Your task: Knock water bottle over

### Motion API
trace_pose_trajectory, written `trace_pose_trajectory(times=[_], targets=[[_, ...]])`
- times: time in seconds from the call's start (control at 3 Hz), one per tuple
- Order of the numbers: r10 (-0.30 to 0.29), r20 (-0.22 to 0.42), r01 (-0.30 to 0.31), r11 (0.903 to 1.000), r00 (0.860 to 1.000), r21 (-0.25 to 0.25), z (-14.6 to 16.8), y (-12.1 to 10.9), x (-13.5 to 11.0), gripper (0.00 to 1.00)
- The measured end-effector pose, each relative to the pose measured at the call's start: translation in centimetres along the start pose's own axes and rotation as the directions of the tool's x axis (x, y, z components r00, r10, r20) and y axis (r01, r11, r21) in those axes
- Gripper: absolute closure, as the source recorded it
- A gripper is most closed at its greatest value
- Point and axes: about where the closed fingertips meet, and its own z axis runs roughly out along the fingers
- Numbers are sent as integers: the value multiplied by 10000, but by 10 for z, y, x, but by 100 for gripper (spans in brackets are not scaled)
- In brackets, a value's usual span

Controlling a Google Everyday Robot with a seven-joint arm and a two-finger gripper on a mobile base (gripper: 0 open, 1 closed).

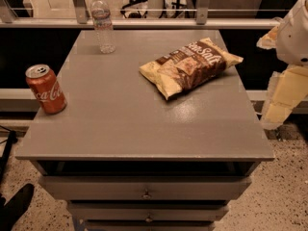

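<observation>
**Inspector:** Position of the water bottle (102, 24)?

**Assistant:** Upright, cap on, at the far left corner of the table (120, 124).

**Inspector:** Other items?

**Assistant:** One red cola can (45, 89), upright at the left edge. One chip bag (190, 66), lying flat right of centre, toward the back.

**Inspector:** And the hand (284, 100)?

**Assistant:** It hangs off the table's right side, touching nothing, well apart from the water bottle. It is spread wide.

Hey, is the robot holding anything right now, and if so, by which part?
Nothing. The gripper hangs beyond the right edge of the table, apart from everything; the water bottle stands upright at the far left corner, untouched.
</observation>
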Motion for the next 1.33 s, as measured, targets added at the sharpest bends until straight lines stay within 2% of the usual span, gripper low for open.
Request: trace_pose_trajectory(times=[0.67,1.0,1.33], targets=[[-172,716,169,9998,9973,57,11,-8,-9,0],[216,2201,-241,9997,9752,84,41,-50,-57,0],[646,3965,-729,9973,9158,60,66,-101,-126,0]])
